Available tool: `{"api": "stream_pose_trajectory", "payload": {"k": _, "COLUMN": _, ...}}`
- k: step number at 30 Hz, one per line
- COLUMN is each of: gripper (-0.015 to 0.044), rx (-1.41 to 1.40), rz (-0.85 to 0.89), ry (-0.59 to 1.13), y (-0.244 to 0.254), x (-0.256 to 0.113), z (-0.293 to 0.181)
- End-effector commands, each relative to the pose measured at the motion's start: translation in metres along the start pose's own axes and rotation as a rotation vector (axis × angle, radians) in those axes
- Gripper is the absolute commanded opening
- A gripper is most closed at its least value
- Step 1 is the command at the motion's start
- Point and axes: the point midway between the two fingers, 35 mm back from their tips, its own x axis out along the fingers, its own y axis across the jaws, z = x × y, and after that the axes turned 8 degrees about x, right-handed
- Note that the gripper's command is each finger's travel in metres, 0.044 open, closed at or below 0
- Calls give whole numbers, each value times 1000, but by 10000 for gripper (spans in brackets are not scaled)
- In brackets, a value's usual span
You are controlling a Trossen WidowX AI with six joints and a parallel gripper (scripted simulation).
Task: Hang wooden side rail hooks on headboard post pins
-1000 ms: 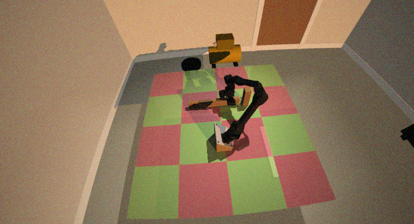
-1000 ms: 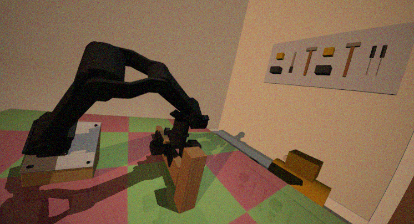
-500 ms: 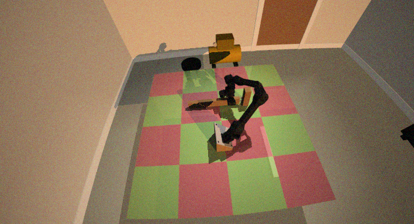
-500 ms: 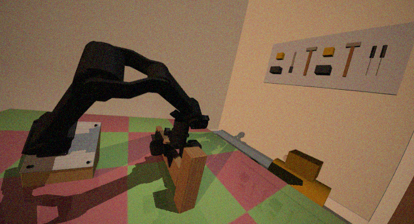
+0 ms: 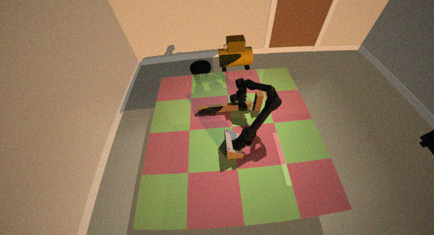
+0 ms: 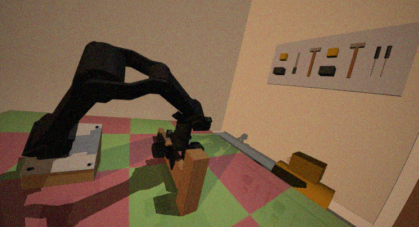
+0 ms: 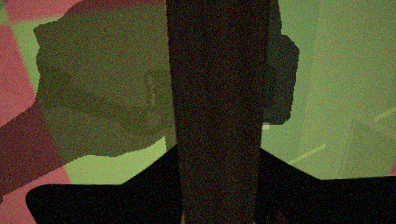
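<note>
The wooden side rail (image 5: 227, 107) (image 6: 174, 173) (image 7: 220, 90) lies lengthwise toward the headboard post (image 5: 259, 101) (image 6: 191, 182), which stands upright on the checkered surface. My gripper (image 5: 242, 106) (image 6: 176, 155) (image 7: 212, 143) is shut on the rail near its post-side end, one finger on each side. In the top view the rail's end is close to the post, with a narrow gap showing between them. The rail's far end is low over the surface; whether it touches is unclear. The hooks, pins and slot cannot be made out; the post's slotted face is turned away in the exterior view.
The arm's base plate (image 5: 228, 142) (image 6: 85, 143) is on the same red and green checkered mat (image 5: 212, 200) (image 6: 234, 193). A yellow machine (image 5: 236, 56) (image 6: 313, 184) and a black round object (image 5: 200, 66) are beyond the mat, near the wall.
</note>
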Motion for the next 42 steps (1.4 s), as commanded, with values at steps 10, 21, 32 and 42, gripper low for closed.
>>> {"api": "stream_pose_trajectory", "payload": {"k": 10, "gripper": 0, "rx": -3, "rz": -13, "ry": -1, "y": -3, "x": -4, "z": -2}}
{"api": "stream_pose_trajectory", "payload": {"k": 21, "gripper": 0, "rx": -3, "rz": -13, "ry": -1, "y": -4, "x": -5, "z": -3}}
{"api": "stream_pose_trajectory", "payload": {"k": 32, "gripper": 0, "rx": -3, "rz": -13, "ry": -1, "y": -3, "x": -5, "z": -4}}
{"api": "stream_pose_trajectory", "payload": {"k": 42, "gripper": 0, "rx": -3, "rz": -13, "ry": -1, "y": -3, "x": -5, "z": -5}}
